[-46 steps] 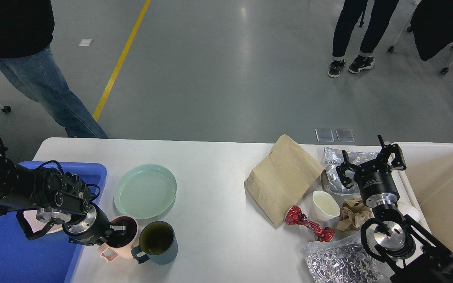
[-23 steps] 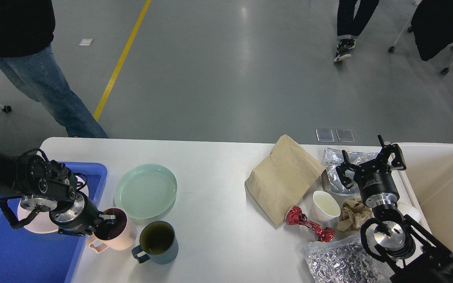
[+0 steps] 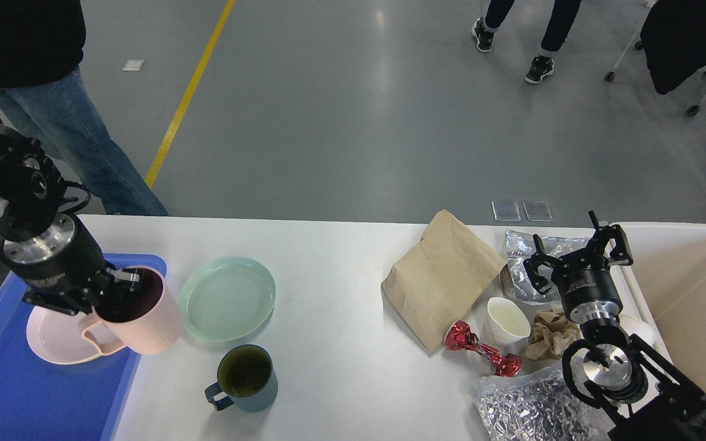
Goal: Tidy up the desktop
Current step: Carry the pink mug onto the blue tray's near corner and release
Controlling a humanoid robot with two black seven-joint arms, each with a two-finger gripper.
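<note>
The white desktop (image 3: 328, 245) spans the view. My left gripper (image 3: 121, 283) is shut on the rim of a pink mug (image 3: 144, 321), holding it lifted over the right edge of the blue tray (image 3: 34, 392). A pink plate (image 3: 53, 340) lies in that tray. A pale green plate (image 3: 227, 298) and a dark blue mug (image 3: 246, 378) stand on the desktop nearby. My right gripper (image 3: 576, 251) hangs open above a silver foil bag (image 3: 521, 251), holding nothing.
A brown paper bag (image 3: 442, 278), red wrapper (image 3: 482, 355), white cup (image 3: 506, 321), crumpled brown paper (image 3: 552, 334) and crinkled foil bag (image 3: 531, 407) crowd the right side. A cream bin (image 3: 696, 294) stands at far right. People stand on the floor beyond.
My left gripper has lifted the pink mug off the desktop and carried it up and left over the blue tray's edge. The right arm has stayed still.
</note>
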